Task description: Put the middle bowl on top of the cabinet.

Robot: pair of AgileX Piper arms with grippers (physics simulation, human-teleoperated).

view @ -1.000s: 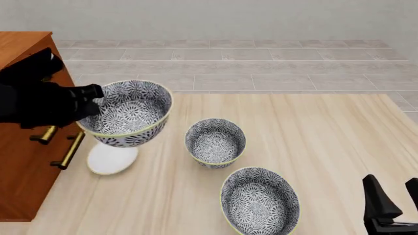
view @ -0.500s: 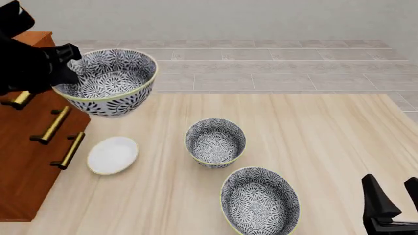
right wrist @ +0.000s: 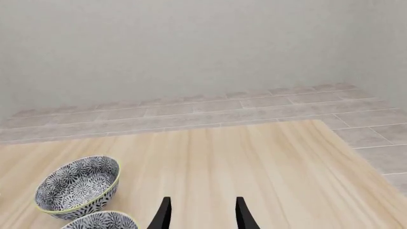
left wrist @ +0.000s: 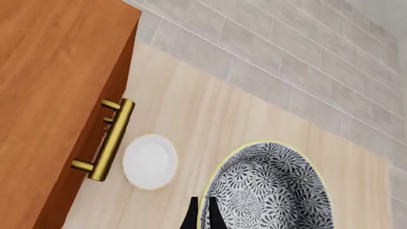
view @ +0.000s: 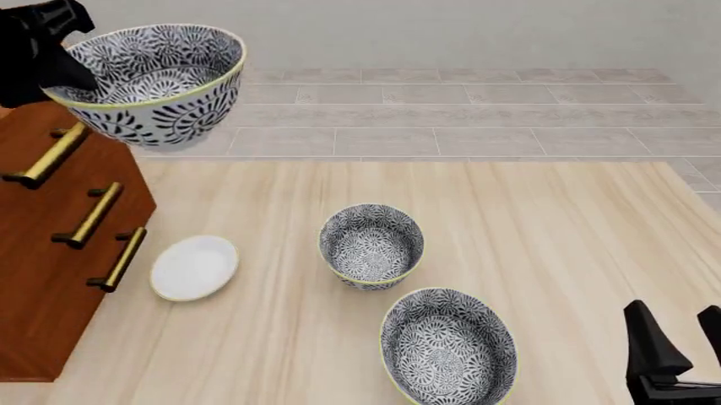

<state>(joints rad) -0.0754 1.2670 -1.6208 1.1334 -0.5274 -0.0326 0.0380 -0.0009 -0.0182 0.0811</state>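
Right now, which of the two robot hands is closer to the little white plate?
The left. The left gripper hangs high above the white plate, holding a patterned bowl beside the cabinet. The right gripper sits at the table's opposite near corner.

Left gripper (left wrist: pixel 202 214) raised high over tabletop's far left corner, fingers pinching bowl rim (left wrist: pixel 213 186), holding it in air. Right gripper (right wrist: pixel 200 214) resting low at near right corner, fingers apart, holding nothing.
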